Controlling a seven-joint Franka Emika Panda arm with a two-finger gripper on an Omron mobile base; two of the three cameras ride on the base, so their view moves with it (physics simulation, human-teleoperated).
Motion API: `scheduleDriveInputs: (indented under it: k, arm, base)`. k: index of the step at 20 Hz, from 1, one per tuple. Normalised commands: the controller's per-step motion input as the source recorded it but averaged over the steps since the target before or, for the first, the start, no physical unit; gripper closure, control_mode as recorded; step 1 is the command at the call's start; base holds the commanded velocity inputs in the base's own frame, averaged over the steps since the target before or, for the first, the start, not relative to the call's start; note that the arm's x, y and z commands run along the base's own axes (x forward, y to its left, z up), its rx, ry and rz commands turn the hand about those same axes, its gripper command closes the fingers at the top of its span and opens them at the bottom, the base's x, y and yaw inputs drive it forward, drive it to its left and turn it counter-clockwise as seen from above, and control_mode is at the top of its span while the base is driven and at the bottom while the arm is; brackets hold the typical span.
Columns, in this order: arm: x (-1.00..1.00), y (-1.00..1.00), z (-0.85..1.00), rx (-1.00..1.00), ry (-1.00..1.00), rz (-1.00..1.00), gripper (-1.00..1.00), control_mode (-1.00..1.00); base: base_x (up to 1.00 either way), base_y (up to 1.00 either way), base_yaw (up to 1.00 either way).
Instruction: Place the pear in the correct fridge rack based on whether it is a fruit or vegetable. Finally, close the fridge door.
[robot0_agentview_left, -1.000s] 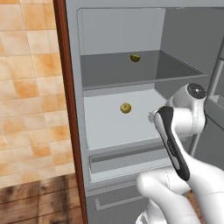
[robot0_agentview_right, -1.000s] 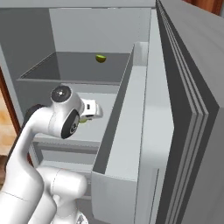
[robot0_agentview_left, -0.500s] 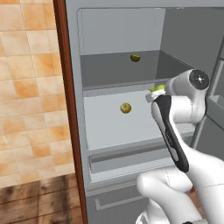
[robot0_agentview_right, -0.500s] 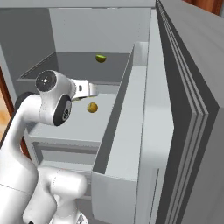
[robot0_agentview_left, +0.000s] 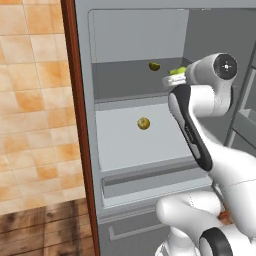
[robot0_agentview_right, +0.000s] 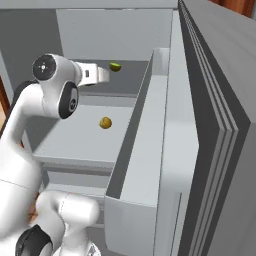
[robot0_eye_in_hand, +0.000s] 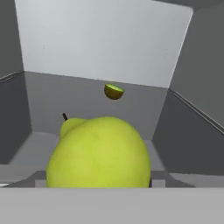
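since a moment ago the arm has lifted, carrying the pear (robot0_eye_in_hand: 99, 153) from the pale lower shelf (robot0_agentview_left: 125, 145) up to the dark fridge rack (robot0_agentview_left: 125, 80). three fruits in all: one yellow-brown on that shelf, one green on the rack, and the pear clenched in the jaws, stem pointing into the fridge. forearm reaches steeply up from the lower right.

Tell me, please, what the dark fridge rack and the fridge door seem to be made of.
The fridge rack looks like a thin, smooth plate of dark grey plastic or tinted glass: flat, matte, without wires. The fridge door looks like painted metal or plastic: plain grey, no shine, with layered edges. As a rendered scene, neither is certain.
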Motion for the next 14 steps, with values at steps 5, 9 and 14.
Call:
scheduleDriveInputs:
  k: [5,9,14]
  arm:
    - [0.74,0.0,-0.08,0.1,0.0,0.0,1.0,-1.0]
    - [0.94,0.0,-0.32,0.1,0.0,0.0,1.0,-1.0]
    - [1.0,0.0,-0.42,0.08,0.12,0.0,1.0,-1.0]
  base:
    - [0.0,0.0,0.0]
    - [0.0,0.0,0.0]
    - [0.0,0.0,0.0]
